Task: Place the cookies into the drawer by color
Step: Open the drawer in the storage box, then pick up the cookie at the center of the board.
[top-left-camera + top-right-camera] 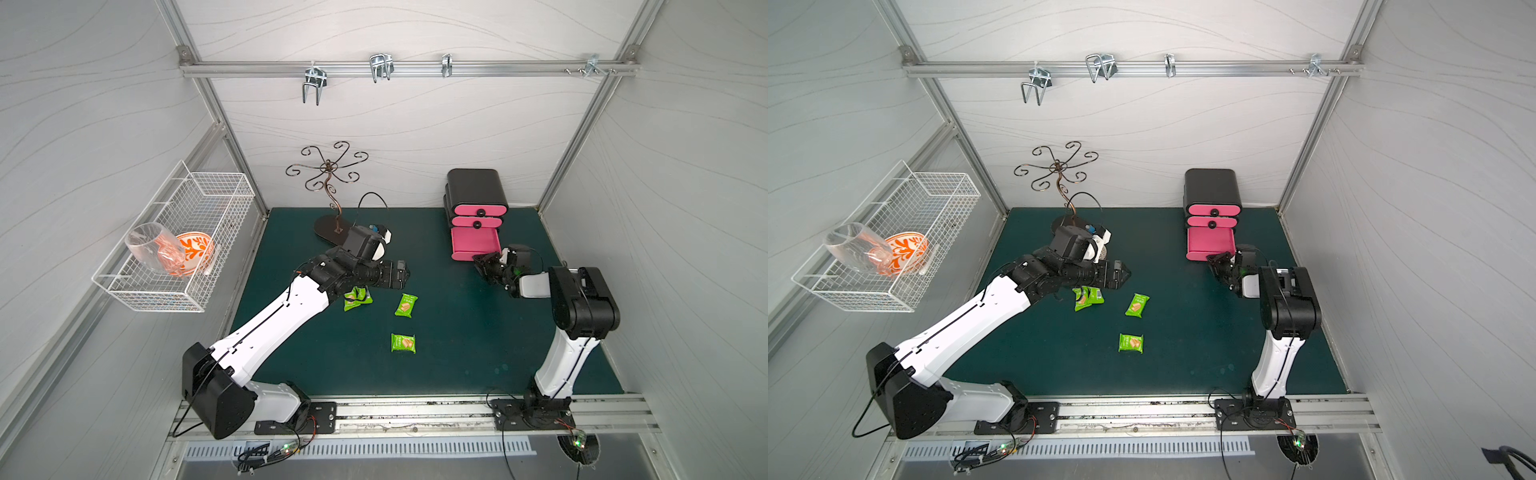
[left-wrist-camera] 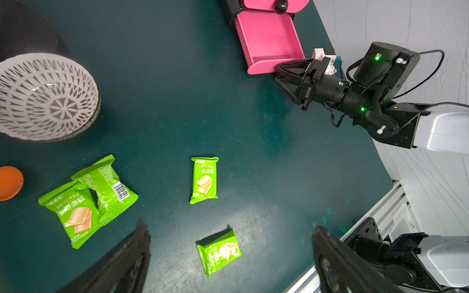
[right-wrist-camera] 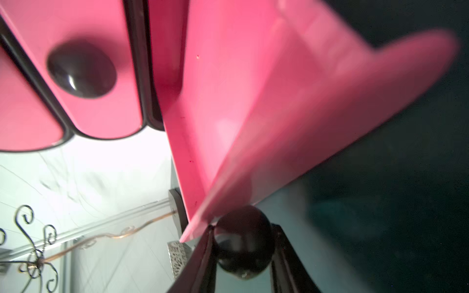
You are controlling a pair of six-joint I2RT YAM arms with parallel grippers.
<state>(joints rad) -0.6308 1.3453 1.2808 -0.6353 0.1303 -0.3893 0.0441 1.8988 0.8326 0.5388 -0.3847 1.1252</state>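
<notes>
Several green cookies lie on the dark green mat: an overlapping pair (image 1: 357,299) (image 2: 83,203), one alone (image 1: 406,305) (image 2: 204,180), and one nearer the front (image 1: 403,343) (image 2: 219,252). My left gripper (image 2: 229,225) (image 1: 405,274) hangs open above the mat, and the front cookie lies between its fingers, well below them. The black chest (image 1: 476,189) has its bottom pink drawer (image 1: 473,243) (image 2: 269,40) pulled out, with nothing showing inside. My right gripper (image 3: 243,226) (image 1: 482,259) is shut on that drawer's round black knob (image 3: 243,242). The two upper drawers are closed.
A patterned bowl (image 2: 48,96) sits behind the overlapping cookies and a small orange dish (image 2: 10,182) left of them, under my left arm. A curly metal stand (image 1: 328,187) rises at the back. A white wire basket (image 1: 216,176) on the left wall holds a glass and an orange bowl.
</notes>
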